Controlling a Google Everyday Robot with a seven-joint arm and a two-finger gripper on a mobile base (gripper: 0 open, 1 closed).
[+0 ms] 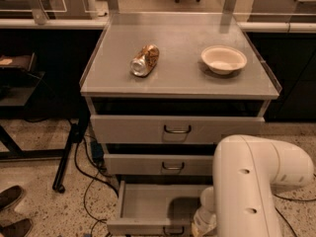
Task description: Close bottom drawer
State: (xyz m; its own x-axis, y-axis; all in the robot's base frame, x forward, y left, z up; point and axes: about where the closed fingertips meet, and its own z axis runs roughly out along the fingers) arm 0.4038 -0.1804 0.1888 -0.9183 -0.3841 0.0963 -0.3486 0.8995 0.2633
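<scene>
The bottom drawer (pixel 148 209) of the grey metal cabinet is pulled far out, showing its plain grey tray. Its shallow front (pixel 133 228) sits at the lower edge of the view with a small dark wire handle (pixel 173 231). The middle drawer (pixel 158 165) and the top drawer (pixel 175 129) are closed. My white arm (pixel 256 186) comes in from the lower right and reaches down to the bottom drawer's right front corner. My gripper (pixel 203 225) is there, mostly cut off by the frame edge.
A crushed can (pixel 144 60) lies on its side and a white bowl (pixel 223 59) sits on the cabinet top (pixel 177 78). Black cables (pixel 86 181) and a stand leg (pixel 66 162) lie on the floor at left. Shoes (pixel 12 211) show at lower left.
</scene>
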